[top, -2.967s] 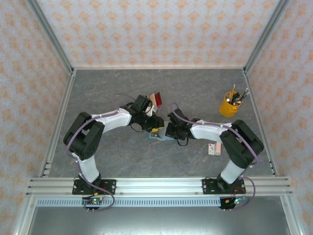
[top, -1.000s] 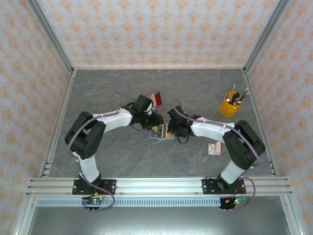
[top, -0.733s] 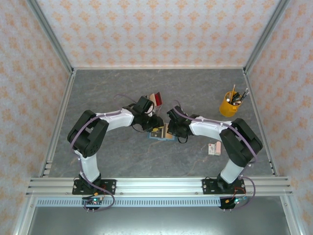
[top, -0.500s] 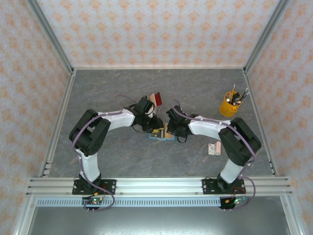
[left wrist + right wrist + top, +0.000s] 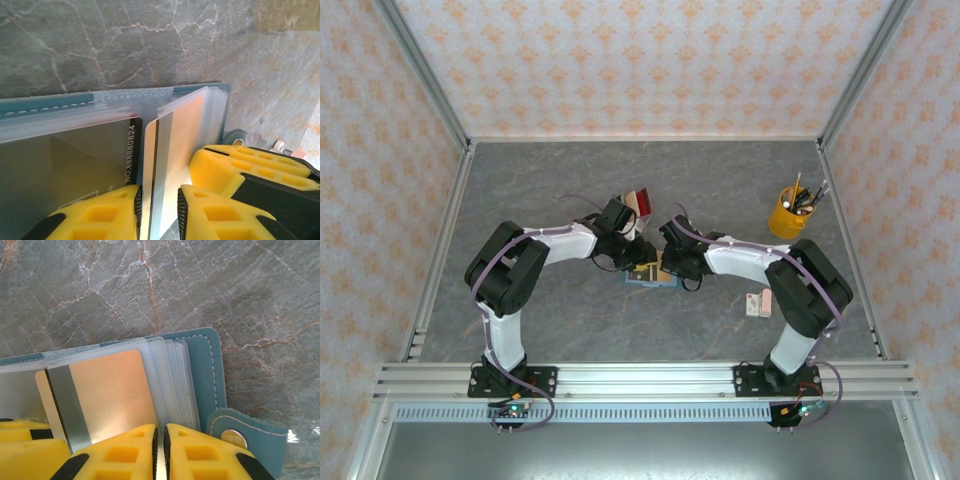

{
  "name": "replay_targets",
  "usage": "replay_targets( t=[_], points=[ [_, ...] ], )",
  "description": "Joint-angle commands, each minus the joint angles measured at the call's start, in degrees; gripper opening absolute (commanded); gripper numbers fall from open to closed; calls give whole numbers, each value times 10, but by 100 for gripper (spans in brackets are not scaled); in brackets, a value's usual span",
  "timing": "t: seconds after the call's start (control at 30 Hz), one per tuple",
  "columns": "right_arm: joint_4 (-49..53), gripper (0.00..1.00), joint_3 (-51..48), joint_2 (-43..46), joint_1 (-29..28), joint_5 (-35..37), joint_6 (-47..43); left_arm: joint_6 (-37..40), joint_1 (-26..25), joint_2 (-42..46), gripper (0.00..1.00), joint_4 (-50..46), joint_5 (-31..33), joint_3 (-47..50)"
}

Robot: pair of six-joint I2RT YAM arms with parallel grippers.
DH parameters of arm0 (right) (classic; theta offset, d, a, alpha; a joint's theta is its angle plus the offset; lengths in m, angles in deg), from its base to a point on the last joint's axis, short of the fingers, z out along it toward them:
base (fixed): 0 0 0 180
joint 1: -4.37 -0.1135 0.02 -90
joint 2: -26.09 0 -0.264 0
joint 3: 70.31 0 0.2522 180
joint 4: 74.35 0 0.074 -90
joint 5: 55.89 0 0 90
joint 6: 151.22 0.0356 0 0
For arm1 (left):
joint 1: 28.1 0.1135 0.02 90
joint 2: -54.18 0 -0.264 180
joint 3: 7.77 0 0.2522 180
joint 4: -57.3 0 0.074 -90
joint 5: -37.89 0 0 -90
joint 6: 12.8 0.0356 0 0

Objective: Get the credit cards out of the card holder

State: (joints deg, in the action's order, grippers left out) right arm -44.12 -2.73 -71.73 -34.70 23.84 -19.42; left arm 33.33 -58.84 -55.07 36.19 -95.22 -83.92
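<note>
Teal card holder [image 5: 649, 277] lies open at the middle of the grey worktop [image 5: 570, 180], between the two grippers. The right gripper [image 5: 160, 434] is slightly open over its clear pocket leaves. The left gripper [image 5: 160, 195] straddles a tan card [image 5: 175, 145] by its edge, jaws narrow. I can't tell whether they grip it.

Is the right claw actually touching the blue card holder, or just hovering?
Touching. The right wrist view shows the right gripper slightly open, straddling clear pocket leaves of the card holder.
</note>
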Motion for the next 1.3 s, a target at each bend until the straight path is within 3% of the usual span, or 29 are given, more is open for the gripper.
replay_targets(
  t=[0.0,0.63,1.27],
  points=[
    [33,15,-7,-28,2,16,-3,22,1,-8,27,32,-29,7],
    [37,15,-12,-35,2,14,1,5,20,27,15,159,-85,61],
    [49,14,-12,-41,3,27,7,40,49,66,6,122,-79,97]
  ],
)
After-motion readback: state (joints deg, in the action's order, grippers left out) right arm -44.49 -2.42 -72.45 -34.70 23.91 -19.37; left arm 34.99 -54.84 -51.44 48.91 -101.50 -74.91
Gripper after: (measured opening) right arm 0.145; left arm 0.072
